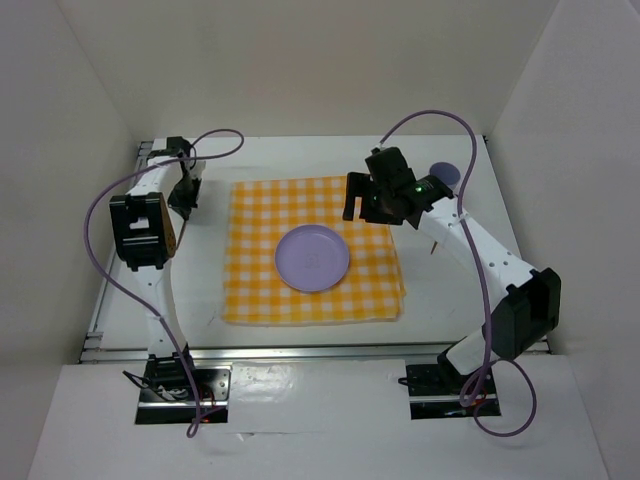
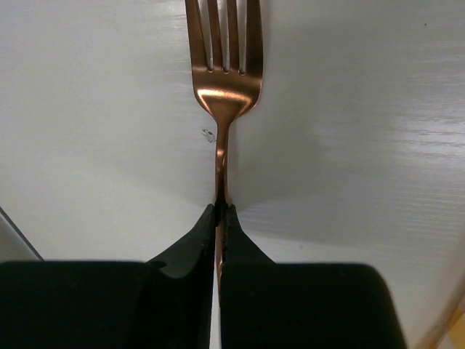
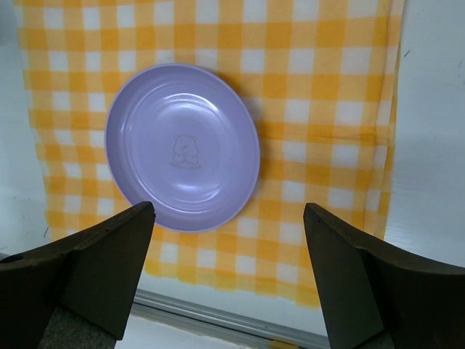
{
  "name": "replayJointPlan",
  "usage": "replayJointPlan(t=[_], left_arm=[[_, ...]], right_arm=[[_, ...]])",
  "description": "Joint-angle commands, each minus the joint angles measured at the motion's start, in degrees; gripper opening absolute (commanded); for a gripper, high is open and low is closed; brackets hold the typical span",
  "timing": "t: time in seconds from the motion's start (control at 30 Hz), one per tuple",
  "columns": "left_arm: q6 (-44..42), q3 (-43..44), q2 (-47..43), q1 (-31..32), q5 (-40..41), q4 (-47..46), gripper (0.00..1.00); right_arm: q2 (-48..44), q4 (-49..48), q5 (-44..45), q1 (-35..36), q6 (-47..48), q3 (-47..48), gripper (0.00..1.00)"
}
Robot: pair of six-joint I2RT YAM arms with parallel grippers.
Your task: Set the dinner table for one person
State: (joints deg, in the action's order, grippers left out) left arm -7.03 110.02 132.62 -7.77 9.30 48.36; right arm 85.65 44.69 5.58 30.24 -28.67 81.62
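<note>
Dinner table (image 1: 205, 280): white tabletop with a metal rail (image 1: 300, 350) along its near edge.
Cloth (image 1: 260, 210): yellow-and-white checked, lying flat across the table's middle.
Plate (image 1: 312, 258): lilac and round, sitting on the cloth near its middle; a small bear drawing marks its centre.
Fork (image 2: 225, 94): copper-coloured, over bare tabletop near the far-left corner, tines pointing away from the fingers; I cannot tell whether it touches the surface.
Left gripper (image 2: 219, 211): pressed together, pinching the fork's handle just behind the neck.
Right gripper (image 1: 362, 205): spread wide with nothing between its fingers, hanging above the cloth's far-right corner.
Purple round item (image 1: 445, 172): far-right corner, partly hidden behind the right arm.
</note>
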Motion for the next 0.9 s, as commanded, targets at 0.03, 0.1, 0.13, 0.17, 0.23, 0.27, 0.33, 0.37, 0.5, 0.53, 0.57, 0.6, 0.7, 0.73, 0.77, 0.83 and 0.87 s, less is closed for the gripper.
replayJointPlan(t=[0.03, 0.1, 0.13, 0.17, 0.23, 0.27, 0.33, 0.37, 0.5, 0.53, 0.57, 0.6, 0.7, 0.73, 0.77, 0.83, 0.87], left_arm=[[2.4, -0.9, 2.6, -2.1, -5.3, 3.1, 0.0], [3.8, -1.8, 1.7, -2.8, -6.7, 3.6, 0.0], [5.8, -3.2, -0.3, -3.6, -8.2, 3.6, 0.0], [7.0, -3.9, -1.7, -3.6, -9.5, 4.2, 0.0], [9.2, -5.3, -5.2, -4.3, -12.5, 4.8, 0.0], [11.4, -6.6, -9.4, -4.3, -15.2, 5.7, 0.0], [15.6, -8.0, -13.9, -4.3, -18.4, 7.0, 0.0], [16.9, -9.0, -16.3, -3.5, -19.5, 7.0, 0.0], [21.5, -16.8, -28.8, 1.8, -17.8, 2.5, 0.0], [21.5, -18.2, -32.6, 5.4, -17.0, 1.7, 0.0], [23.4, -21.5, -34.1, 7.6, -16.1, 1.0, 0.0], [24.0, -23.4, -35.4, 9.5, -14.5, -0.3, 0.0], [27.5, -30.2, -36.9, 15.3, -14.5, -1.6, 0.0], [28.6, -31.3, -36.1, 16.9, -15.1, -1.6, 0.0], [29.7, -32.0, -35.1, 17.6, -15.7, -1.1, 0.0], [31.1, -32.8, -32.4, 18.8, -18.3, -2.6, 0.0], [32.9, -32.8, -31.8, 19.4, -17.7, -2.7, 0.0]], right_arm=[[-2.6, 1.9, 2.1, -0.4, -0.3, 1.3, 0.91], [-3.2, 1.9, 2.7, -0.4, -0.3, 1.3, 0.91], [-3.2, 1.9, 2.7, -0.4, -0.9, 1.3, 0.91], [-3.2, 1.9, 3.2, -0.4, -0.9, 0.6, 0.93], [-3.8, 1.9, 3.2, -0.4, -0.9, 0.6, 0.93], [-3.8, 1.9, 3.2, -0.4, -0.9, 0.1, 0.93], [-3.8, 1.9, 3.8, -0.4, -1.5, 0.1, 0.93], [-3.8, 1.9, 3.8, -0.4, -1.5, 0.1, 0.93], [-3.8, 1.9, 4.3, -0.9, -2.0, -0.4, 0.93], [-3.8, 1.9, 4.9, -0.9, -2.0, -0.4, 0.93], [-3.8, 1.9, 4.9, -1.4, -2.0, -0.9, 0.93], [-3.8, 1.9, 4.9, -1.4, -2.0, -0.9, 0.93], [-3.8, 2.4, 5.4, -1.4, -2.5, -0.9, 0.93], [-3.8, 2.4, 5.4, -1.4, -2.5, -0.9, 0.93], [-3.8, 2.4, 5.4, -1.4, -2.5, -1.5, 0.93], [-4.4, 3.0, 5.4, -1.4, -3.2, -1.5, 0.93], [-4.4, 3.0, 5.4, -1.4, -3.2, -2.1, 0.93]])
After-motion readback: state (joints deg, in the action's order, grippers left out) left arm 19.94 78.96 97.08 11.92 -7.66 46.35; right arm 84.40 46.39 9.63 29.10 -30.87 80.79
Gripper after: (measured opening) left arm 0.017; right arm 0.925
